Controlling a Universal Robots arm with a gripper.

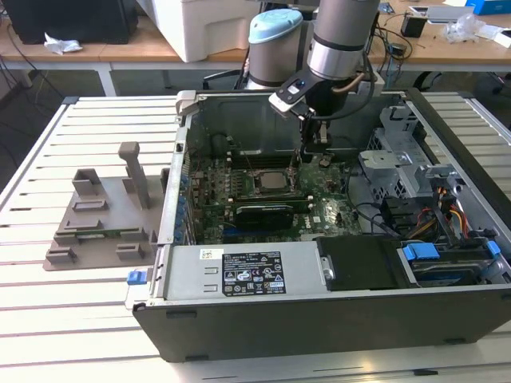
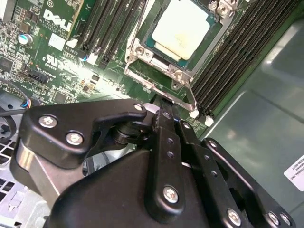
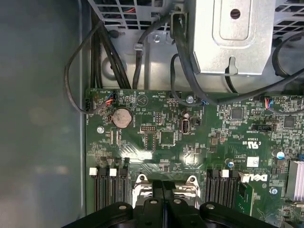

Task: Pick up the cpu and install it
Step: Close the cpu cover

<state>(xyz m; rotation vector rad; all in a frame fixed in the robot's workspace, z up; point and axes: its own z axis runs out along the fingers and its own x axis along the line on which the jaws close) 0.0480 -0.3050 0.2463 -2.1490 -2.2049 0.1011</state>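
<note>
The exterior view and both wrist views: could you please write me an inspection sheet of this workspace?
Surface: white slatted table, carrying the open dark computer case.
Job's things: small silvery-grey square cpu lies in the metal-framed socket of the green motherboard, not held.
Clutter: grey plastic holder on the table, at the exterior view's left of the case.
Grippers: black gripper low over the motherboard beside the socket, fingers together, nothing seen between them.
Cables: black cables along the case wall beyond the board; coloured wires inside the case at the exterior view's right.
Surroundings: wooden desks behind the table.
</note>
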